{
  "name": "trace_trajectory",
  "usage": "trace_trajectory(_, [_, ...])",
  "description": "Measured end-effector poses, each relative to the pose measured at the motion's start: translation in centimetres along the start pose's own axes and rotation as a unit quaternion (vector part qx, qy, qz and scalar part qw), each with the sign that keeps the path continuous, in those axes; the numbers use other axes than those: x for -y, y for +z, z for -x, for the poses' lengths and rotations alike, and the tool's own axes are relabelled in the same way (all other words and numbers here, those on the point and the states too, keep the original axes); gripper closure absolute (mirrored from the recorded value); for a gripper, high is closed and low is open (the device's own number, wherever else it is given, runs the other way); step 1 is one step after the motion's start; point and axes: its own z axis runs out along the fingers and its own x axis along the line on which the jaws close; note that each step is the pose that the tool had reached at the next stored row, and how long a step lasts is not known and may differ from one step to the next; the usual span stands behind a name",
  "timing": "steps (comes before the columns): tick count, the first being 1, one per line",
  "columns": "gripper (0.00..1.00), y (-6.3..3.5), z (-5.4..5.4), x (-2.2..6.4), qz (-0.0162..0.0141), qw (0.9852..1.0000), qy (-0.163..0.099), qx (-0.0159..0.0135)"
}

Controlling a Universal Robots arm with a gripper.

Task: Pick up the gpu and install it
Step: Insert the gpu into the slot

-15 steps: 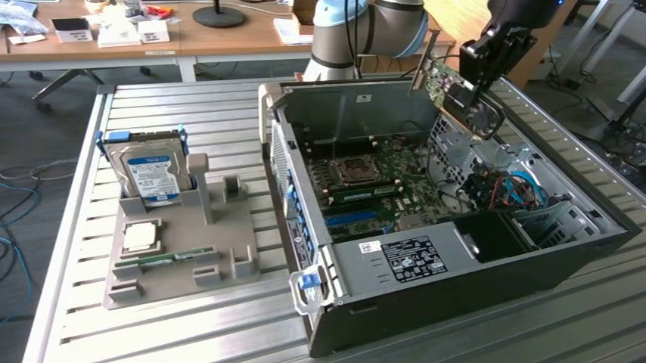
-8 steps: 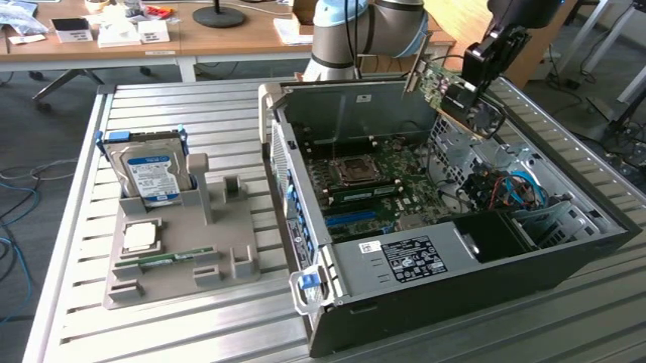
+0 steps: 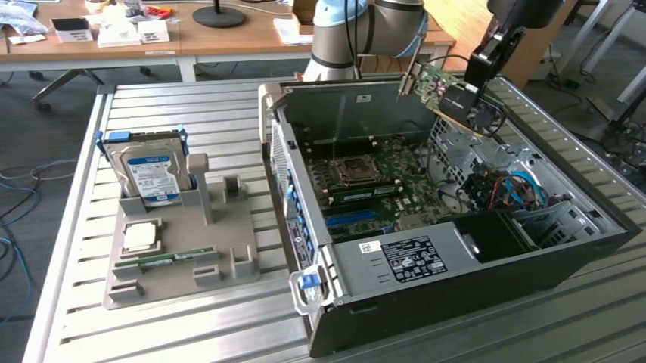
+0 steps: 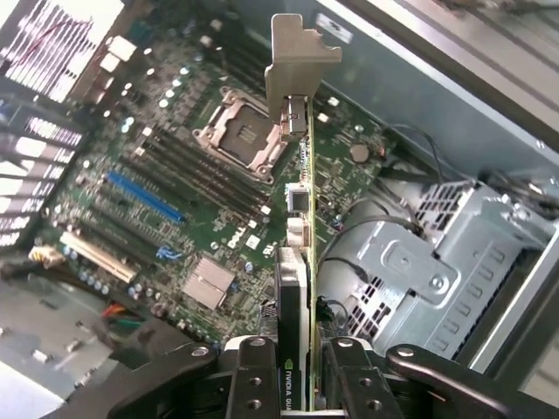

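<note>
Green-boarded gpu (image 3: 445, 89), seen edge-on in the wrist view with its silver end bracket (image 4: 295, 65) farthest from the gripper (image 4: 299, 380), whose fingers clamp it. It hangs above the motherboard (image 4: 166, 166) of the open computer case (image 3: 565, 261).
</note>
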Motion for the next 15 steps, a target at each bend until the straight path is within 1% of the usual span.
trace_trajectory(2, [0.73, 0.01, 0.00, 0.00, 0.0004, 0.9998, -0.018, -0.0009])
trace_trajectory(4, [0.73, 0.01, 0.00, 0.00, 0.0008, 0.9994, -0.036, -0.0019])
trace_trajectory(8, [0.73, 0.02, 0.00, 0.00, 0.0016, 0.9974, -0.072, -0.0038])
trace_trajectory(11, [0.73, 0.03, 0.00, 0.00, 0.0023, 0.9950, -0.099, -0.0052])
trace_trajectory(15, [0.73, 0.05, 0.00, 0.00, 0.0031, 0.9907, -0.136, -0.0071])
